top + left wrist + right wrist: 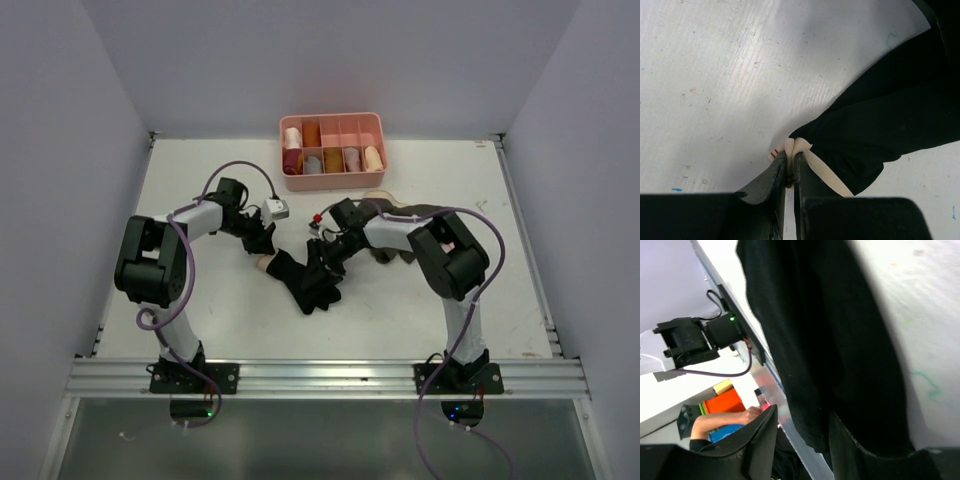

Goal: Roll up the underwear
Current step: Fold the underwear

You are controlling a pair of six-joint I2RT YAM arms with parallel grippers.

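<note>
Two underwear (305,285) on table (450,300): left gripper (791,160) pinches black one's waistband (825,175), right gripper (802,415) spread astride it

No word, label, brand, number or sign can be read in any view. The worktop (715,75) bears only faint teal scribbles (891,36) that form no letters. The short brown strokes (774,152) beside the beige waistband (825,175) of the underwear (890,110) are too small to read.

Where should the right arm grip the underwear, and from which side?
Probably the black cloth, away from the beige waistband: the left gripper already pinches that shut, while the rest of the underwear lies limp and bunched. Come from the right, low over the table, jaws across the black cloth.
</note>
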